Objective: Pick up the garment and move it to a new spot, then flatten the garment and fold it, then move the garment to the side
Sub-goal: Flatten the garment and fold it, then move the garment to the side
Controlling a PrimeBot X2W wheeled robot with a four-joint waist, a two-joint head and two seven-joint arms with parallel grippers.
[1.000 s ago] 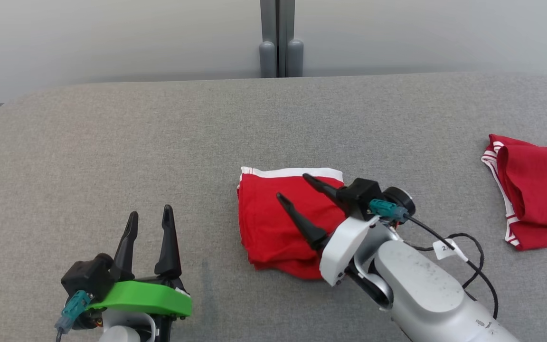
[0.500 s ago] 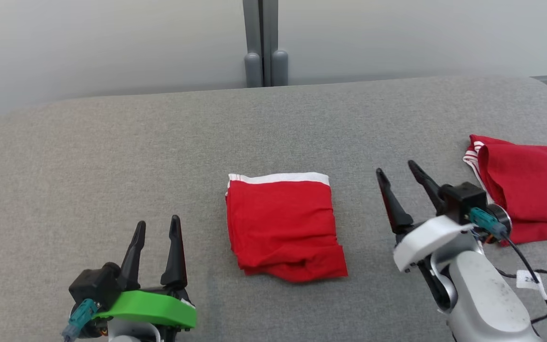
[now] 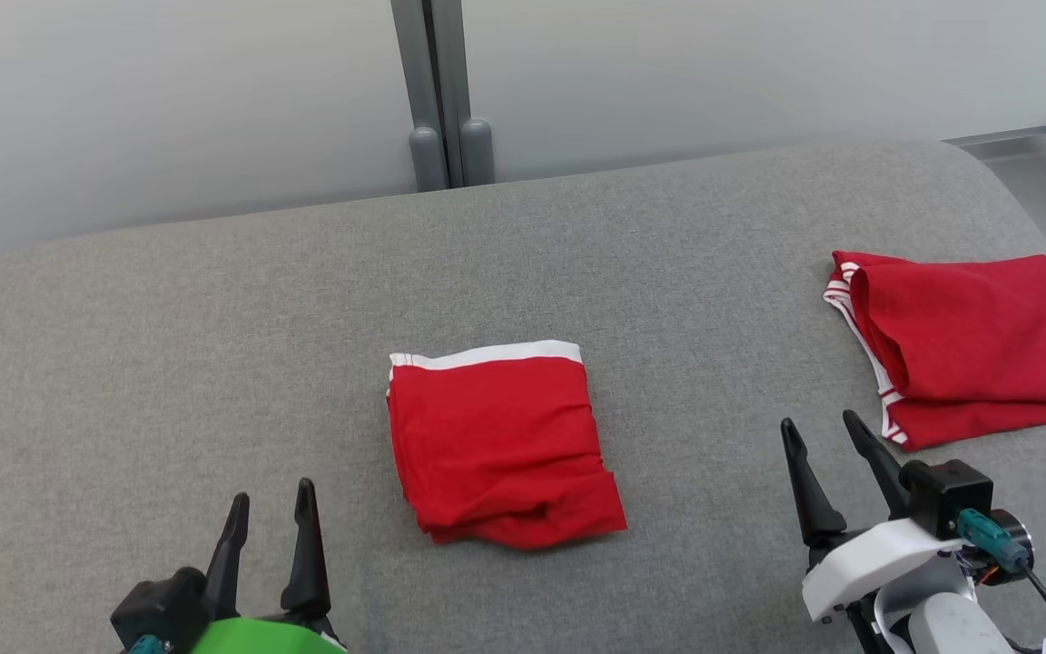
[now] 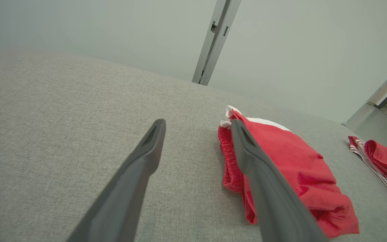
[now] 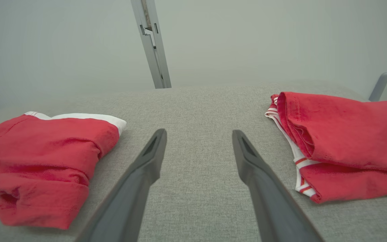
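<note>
A folded red garment with a white band along its far edge lies in the middle of the grey padded table. In the wrist views the same folded garment lies flat with no finger touching it. My left gripper stands open at the lower left, well to the left of the garment, holding nothing. My right gripper stands open at the lower right, between the folded garment and a second red garment, and holds nothing.
The second red garment, with red and white striped trim, lies near the table's right edge. A grey post rises behind the table against a pale wall. Bare grey table spreads to the left and at the back.
My right gripper has pulled off the folded garment and drawn back to the lower right, open. The head camera has turned right and tipped, shifting the whole picture. The garment stays put.
</note>
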